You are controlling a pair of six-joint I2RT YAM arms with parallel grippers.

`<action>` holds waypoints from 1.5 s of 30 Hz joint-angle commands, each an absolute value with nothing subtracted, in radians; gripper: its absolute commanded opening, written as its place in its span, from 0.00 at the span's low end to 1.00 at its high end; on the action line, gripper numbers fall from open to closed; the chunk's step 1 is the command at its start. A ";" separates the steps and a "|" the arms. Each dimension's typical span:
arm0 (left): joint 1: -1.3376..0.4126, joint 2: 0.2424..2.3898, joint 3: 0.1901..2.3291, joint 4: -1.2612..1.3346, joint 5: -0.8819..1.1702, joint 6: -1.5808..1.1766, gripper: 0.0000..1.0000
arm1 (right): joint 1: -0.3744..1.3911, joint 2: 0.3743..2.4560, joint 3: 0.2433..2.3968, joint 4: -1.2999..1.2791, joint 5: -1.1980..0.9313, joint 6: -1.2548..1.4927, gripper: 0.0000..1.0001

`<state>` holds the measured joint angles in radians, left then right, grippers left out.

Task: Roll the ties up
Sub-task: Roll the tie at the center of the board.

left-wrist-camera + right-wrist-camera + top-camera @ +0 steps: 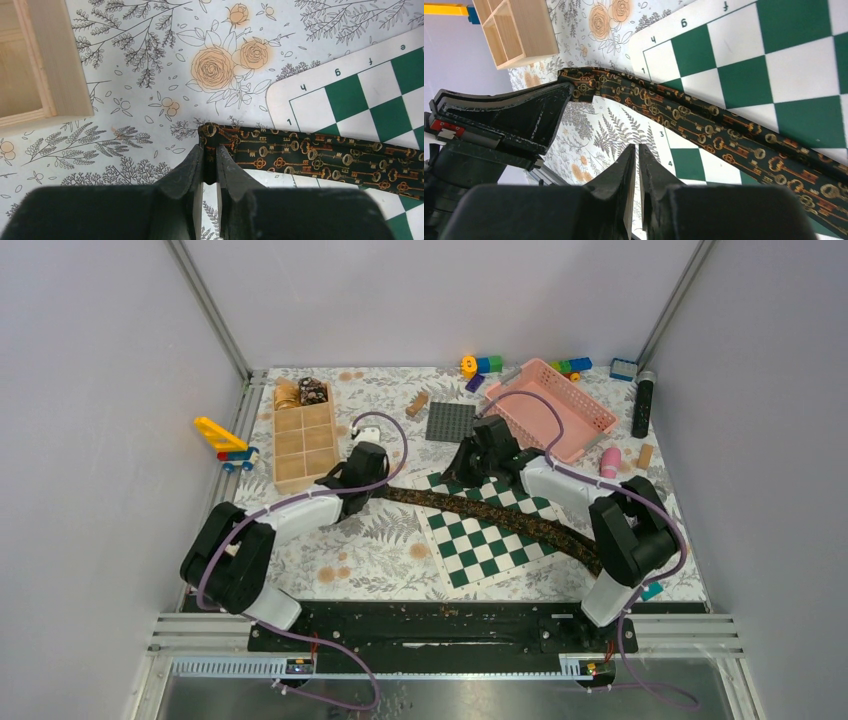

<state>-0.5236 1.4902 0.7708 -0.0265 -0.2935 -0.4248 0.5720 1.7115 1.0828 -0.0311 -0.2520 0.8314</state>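
A dark tie with a gold key pattern (pixel 500 512) lies stretched from the left of the table across the chessboard mat (pixel 478 552) to the right arm's base. My left gripper (pixel 377 487) is shut on its narrow end, seen in the left wrist view (pixel 210 150) with the tie (pixel 320 157) running off right. My right gripper (pixel 468 468) is shut and empty, held above the mat beside the tie (pixel 704 125); its tips (pixel 635 148) touch nothing. A golden-tan coil (pixel 287 393) and a dark speckled coil (pixel 313 390) sit in the wooden organizer (pixel 305 445).
A pink basket (pixel 552 408) stands at the back right, with a black cylinder (pixel 644 403) beside it. A dark grey baseplate (pixel 451 422), toy bricks (pixel 482 365) and a yellow toy (pixel 224 438) lie around. The left gripper (pixel 519 117) and the organizer (pixel 519 30) show in the right wrist view.
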 commanded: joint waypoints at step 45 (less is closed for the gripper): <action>-0.839 1.791 1.014 -0.203 -0.800 -0.215 0.06 | 0.376 1.273 1.005 -0.193 -0.155 0.721 0.19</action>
<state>-0.8211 1.7679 0.9756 -0.1909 -0.7547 -0.2249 0.3874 1.3056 1.0046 -0.1986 -0.1680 0.7338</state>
